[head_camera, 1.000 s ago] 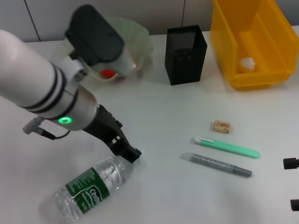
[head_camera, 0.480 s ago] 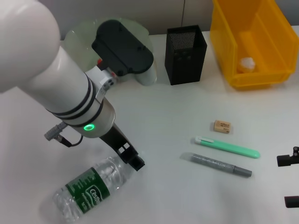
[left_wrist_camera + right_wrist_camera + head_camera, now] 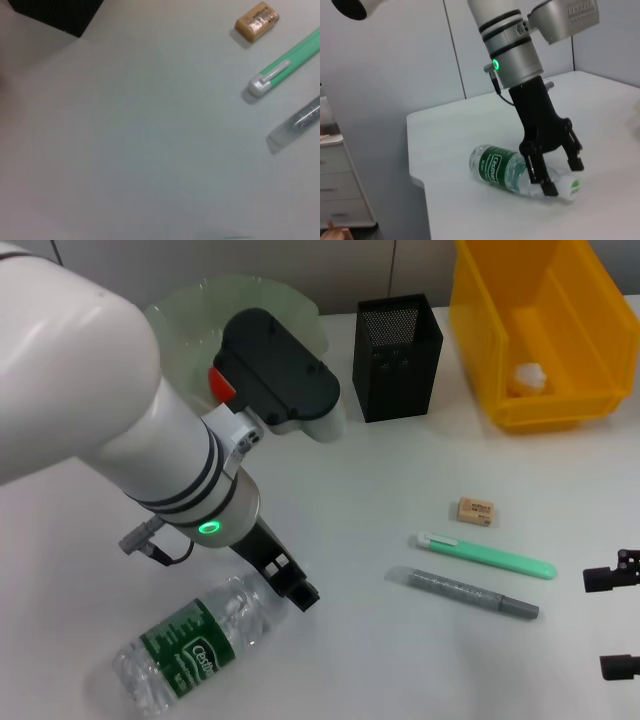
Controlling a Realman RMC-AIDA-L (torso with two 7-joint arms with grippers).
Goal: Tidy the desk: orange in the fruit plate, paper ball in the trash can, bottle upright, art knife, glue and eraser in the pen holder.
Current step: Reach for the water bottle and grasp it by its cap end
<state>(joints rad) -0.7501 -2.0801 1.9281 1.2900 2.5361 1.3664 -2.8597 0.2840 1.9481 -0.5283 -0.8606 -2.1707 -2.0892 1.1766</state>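
- White desk surface [image 3: 350, 470] fills the scene, with a grey wall seen behind it in the right wrist view.
- The bottle [image 3: 190, 645] is laid on its side at the near left of the desk; its cap end is hidden in the head view by the left gripper [image 3: 300, 592].
- In the right wrist view, the left gripper's fingers [image 3: 545, 181] are seen spread open, straddling the bottle's neck just behind the white cap; contact cannot be made out.
- The orange [image 3: 222, 382] is mostly hidden behind the left arm, in the fruit plate [image 3: 190, 302].
- The paper ball [image 3: 527, 375] is seen inside the trash can [image 3: 580, 400].
- The eraser [image 3: 475, 510] lies on the desk, apart from the pen holder [image 3: 398, 358].
- The right gripper [image 3: 618, 622] is cut off at the right edge, its fingers held apart and empty.
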